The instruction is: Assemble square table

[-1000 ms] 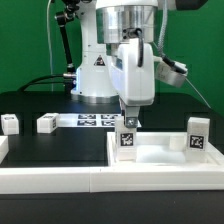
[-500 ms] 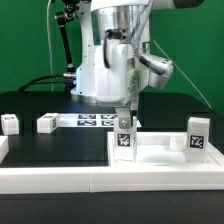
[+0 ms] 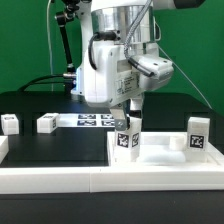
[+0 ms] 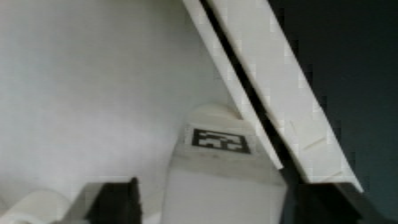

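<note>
The white square tabletop (image 3: 160, 156) lies at the exterior view's right, rim up. One tagged white leg (image 3: 127, 138) stands upright at its left corner, and a second leg (image 3: 196, 135) stands at its right side. My gripper (image 3: 131, 110) hangs straight over the left leg. In the wrist view that leg (image 4: 217, 165) rises between my gripper's (image 4: 210, 205) dark fingers (image 4: 118, 203), tag facing the camera, with a thin gap on the one side that shows clearly. The jaws stand open around it. Two more legs (image 3: 10, 124) (image 3: 46, 124) lie loose on the black table at the left.
The marker board (image 3: 95, 120) lies flat behind the tabletop, near the arm's base. A long white border rail (image 3: 60, 180) runs along the front edge. The tabletop's raised rim (image 4: 267, 90) passes close beside the leg in the wrist view.
My wrist has turned over the left leg, and the fingers have stayed about as open around it. The leg stays upright at the tabletop's corner; the other legs have not moved.
</note>
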